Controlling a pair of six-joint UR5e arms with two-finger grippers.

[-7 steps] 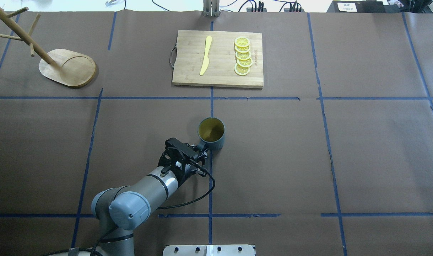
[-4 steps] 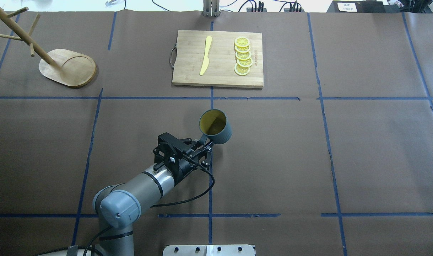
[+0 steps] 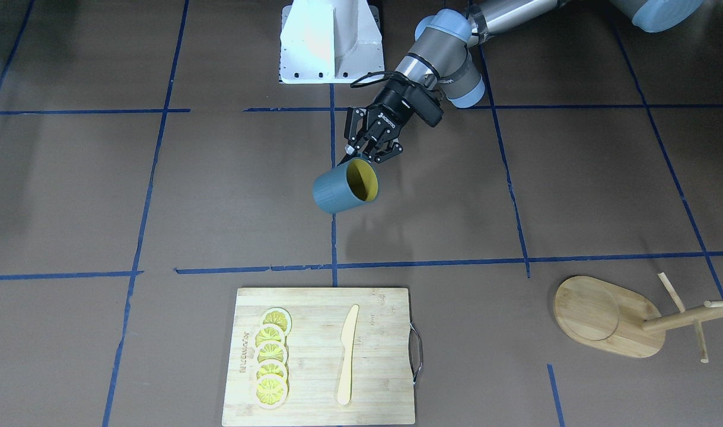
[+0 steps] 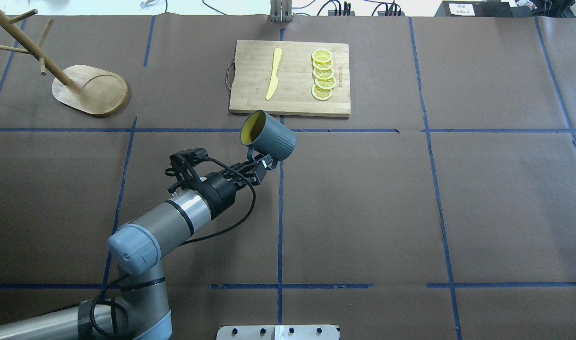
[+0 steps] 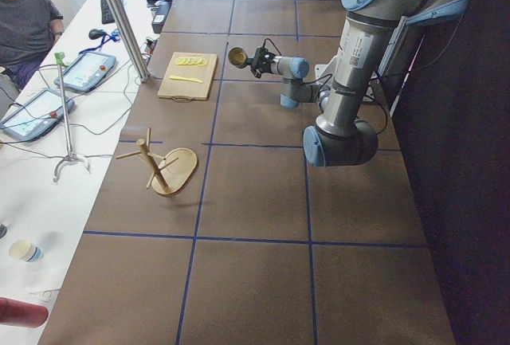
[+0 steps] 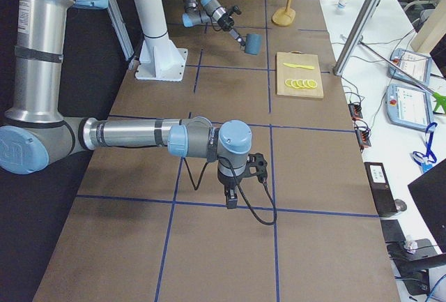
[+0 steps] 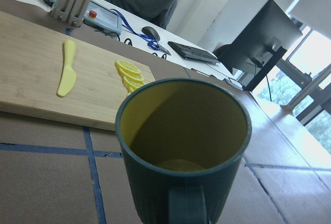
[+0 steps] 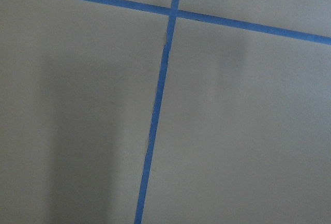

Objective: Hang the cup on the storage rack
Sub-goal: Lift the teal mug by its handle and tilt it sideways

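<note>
The dark blue-grey cup (image 4: 272,140) with a yellow inside hangs in the air over the table's middle, tipped with its mouth toward the left. My left gripper (image 4: 261,166) is shut on its handle from the near side. The cup also shows in the front view (image 3: 336,191), under the gripper (image 3: 361,155), and fills the left wrist view (image 7: 181,146). The wooden storage rack (image 4: 90,89) stands at the far left, well away from the cup, and also shows in the front view (image 3: 604,314). My right gripper (image 6: 231,203) shows only in the exterior right view, where it hangs empty, but I cannot tell whether it is open or shut.
A bamboo cutting board (image 4: 250,94) with a yellow knife (image 4: 274,73) and several lemon slices (image 4: 323,75) lies just beyond the cup. The white robot base (image 3: 330,41) stands at the near edge. An operator (image 5: 24,18) sits beside the table.
My left gripper has lifted the cup off the table by its handle, carried it forward and a little left, and tipped its mouth to the left.
</note>
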